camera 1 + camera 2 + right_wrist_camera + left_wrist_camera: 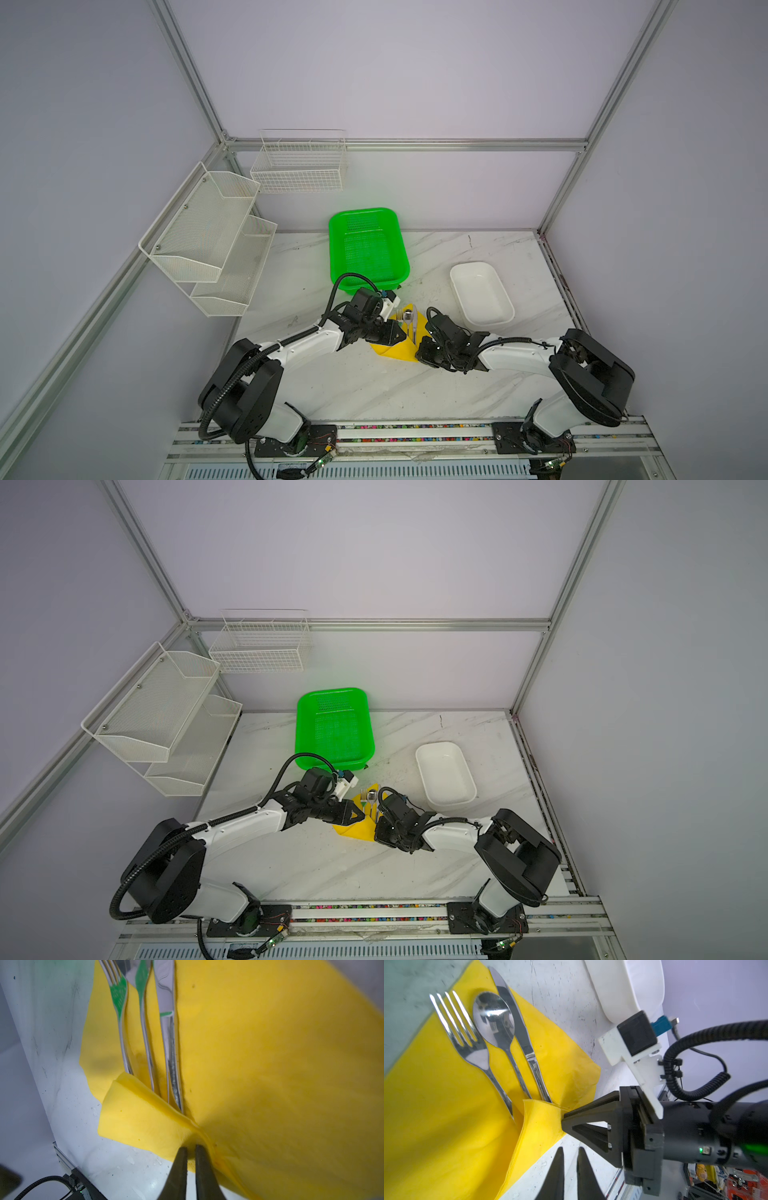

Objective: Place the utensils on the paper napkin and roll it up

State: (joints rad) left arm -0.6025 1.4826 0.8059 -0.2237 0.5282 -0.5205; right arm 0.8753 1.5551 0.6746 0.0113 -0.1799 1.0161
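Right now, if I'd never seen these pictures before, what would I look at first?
Your eye would jump to the bright yellow paper napkin in the middle of the marble table, with a shiny fork, spoon and knife lined up side by side on it. The right gripper pinches one napkin corner, folded over the handle ends. Just behind sits a glowing green basket.

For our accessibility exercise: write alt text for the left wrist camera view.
A fork, spoon and knife lie side by side on a yellow paper napkin. The right gripper pinches its corner, folded up at their handle ends.
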